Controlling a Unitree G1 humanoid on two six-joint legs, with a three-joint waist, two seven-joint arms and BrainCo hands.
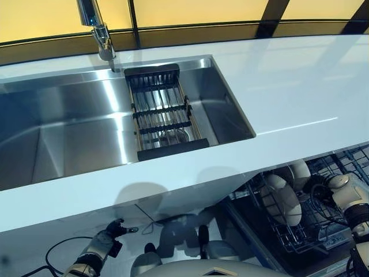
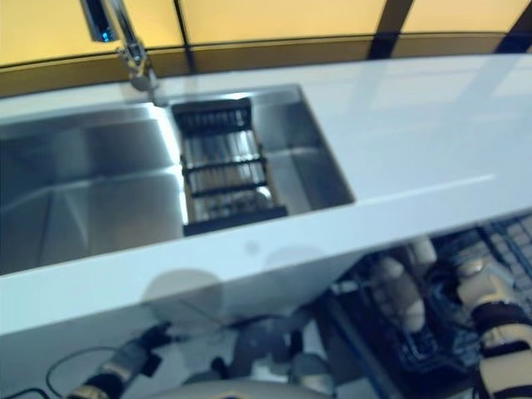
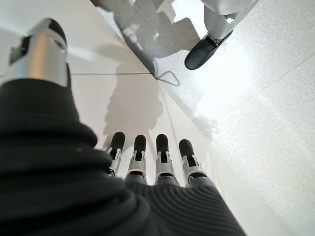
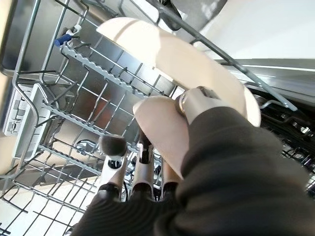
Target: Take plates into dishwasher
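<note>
The dishwasher's lower wire rack [image 1: 288, 239] is pulled out under the counter at the lower right. Two cream plates [image 1: 283, 199] stand on edge in it. My right hand [image 1: 346, 193] reaches into the rack beside them. In the right wrist view its thumb [image 4: 197, 101] lies on the face of a smaller cream plate [image 4: 160, 132] while its fingers [image 4: 114, 147] curl behind it, pinching it over the rack tines [image 4: 64, 118]. A larger plate [image 4: 187, 59] stands just behind. My left hand [image 1: 106, 236] hangs low at the lower left, its fingers [image 3: 140, 147] straight and empty.
A white counter [image 1: 300, 86] runs across the view with a steel sink [image 1: 57, 115] set in it. A black drain rack [image 1: 161, 109] spans the sink below the tap [image 1: 98, 29]. The counter's front edge overhangs the dishwasher rack. White cabinet fronts [image 3: 123, 98] face my left hand.
</note>
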